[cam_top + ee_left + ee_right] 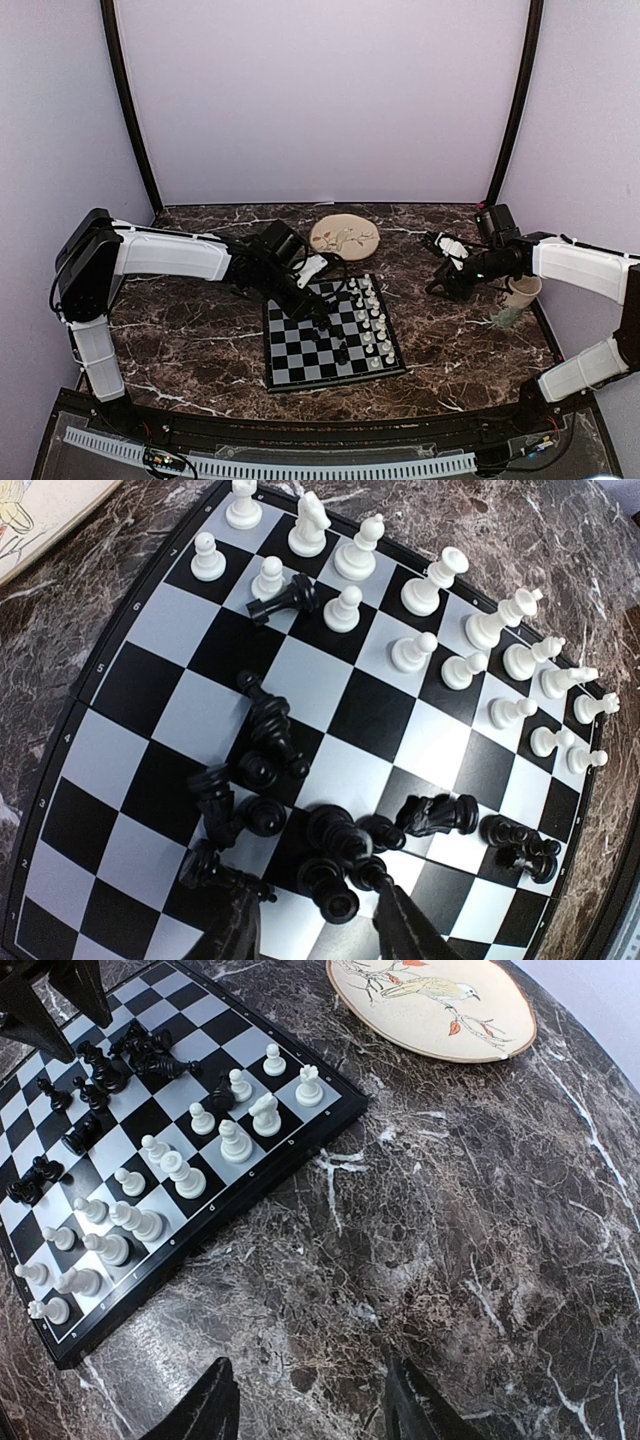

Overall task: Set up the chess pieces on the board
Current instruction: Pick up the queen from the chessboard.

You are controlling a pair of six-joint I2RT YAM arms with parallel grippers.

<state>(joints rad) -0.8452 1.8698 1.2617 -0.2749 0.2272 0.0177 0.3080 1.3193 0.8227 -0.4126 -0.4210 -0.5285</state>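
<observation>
Left wrist view: left fingers (pixel 235 920) spread above toppled black chess pieces (pixel 340 850) on the board (pixel 130 680). Elsewhere, right fingers (pixel 205 1410) spread over marble surface (pixel 480 1260).

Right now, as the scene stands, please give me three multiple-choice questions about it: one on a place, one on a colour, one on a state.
1. Where is the plate?
A. beyond the far edge of the board
B. on the board
C. at the table's near edge

2. Which pieces stand in two neat rows?
A. the black pieces
B. the white pieces
C. both

3. How is the right claw?
A. shut on a white piece
B. open over bare table
C. shut on the plate's rim

Answers:
1 A: the plate lies past the board and apart from it.
2 B: the white pieces stand along one edge, while the black pieces lie heaped mid-board.
3 B: its fingers are spread, with only marble between them.
</observation>
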